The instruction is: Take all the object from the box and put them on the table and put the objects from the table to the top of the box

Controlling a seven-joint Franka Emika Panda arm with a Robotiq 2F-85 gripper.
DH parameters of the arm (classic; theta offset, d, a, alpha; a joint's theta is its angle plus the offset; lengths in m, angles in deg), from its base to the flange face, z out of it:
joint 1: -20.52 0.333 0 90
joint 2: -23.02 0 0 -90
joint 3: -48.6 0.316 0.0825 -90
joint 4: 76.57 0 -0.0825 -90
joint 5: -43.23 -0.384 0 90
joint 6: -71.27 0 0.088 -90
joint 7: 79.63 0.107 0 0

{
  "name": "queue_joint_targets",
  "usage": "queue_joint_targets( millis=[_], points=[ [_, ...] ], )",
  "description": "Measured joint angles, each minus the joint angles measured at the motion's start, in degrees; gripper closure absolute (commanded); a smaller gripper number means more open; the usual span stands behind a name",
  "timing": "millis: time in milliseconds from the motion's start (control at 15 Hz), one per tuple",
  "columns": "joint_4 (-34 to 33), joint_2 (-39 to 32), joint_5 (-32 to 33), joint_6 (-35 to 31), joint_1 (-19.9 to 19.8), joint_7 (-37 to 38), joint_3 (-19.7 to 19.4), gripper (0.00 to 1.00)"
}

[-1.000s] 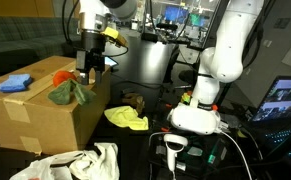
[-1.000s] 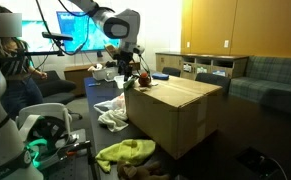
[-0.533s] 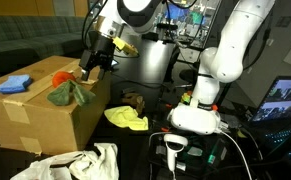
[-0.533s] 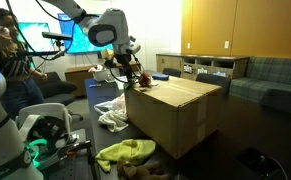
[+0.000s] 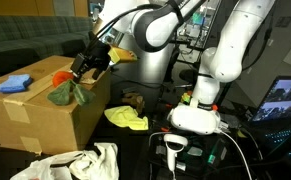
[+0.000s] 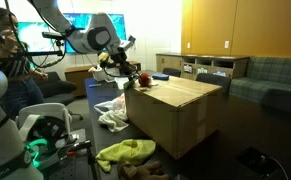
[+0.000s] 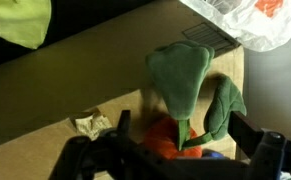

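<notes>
A large brown cardboard box (image 5: 40, 108) (image 6: 175, 112) stands on the dark table (image 5: 150, 135). On its top lie a green-and-orange plush toy (image 5: 67, 90) (image 7: 190, 85) and a small blue block (image 5: 17, 82). My gripper (image 5: 88, 68) (image 6: 120, 66) (image 7: 173, 160) hangs tilted just above the plush toy, open, its fingers on either side of the orange part and nothing held. A yellow cloth (image 5: 126, 118) (image 6: 125, 153) (image 7: 20, 20) and a brown lumpy toy (image 5: 135, 100) lie on the table beside the box. A white plastic bag (image 5: 75, 163) (image 6: 112, 112) (image 7: 250, 20) is on the table too.
My white arm base (image 5: 200, 110) stands to the side of the yellow cloth. A small crumpled scrap (image 7: 90, 124) lies on the box top. A person (image 6: 0, 40) stands at the far side, with screens and a couch (image 6: 270, 75) around the room.
My arm has moved slightly and the wrist has turned, keeping the gripper over the green-and-orange plush toy. The jaws stayed open. Nothing on the box or the table has moved.
</notes>
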Motion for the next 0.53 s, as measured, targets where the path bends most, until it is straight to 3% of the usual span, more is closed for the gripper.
queue_joint_targets(
  millis=[267,533],
  points=[
    [-1.2,-0.01,12.46,0.0,-3.98,10.32,2.08,0.0],
    [-3.78,-1.3,19.54,0.05,-6.2,14.23,2.44,0.0]
  ],
)
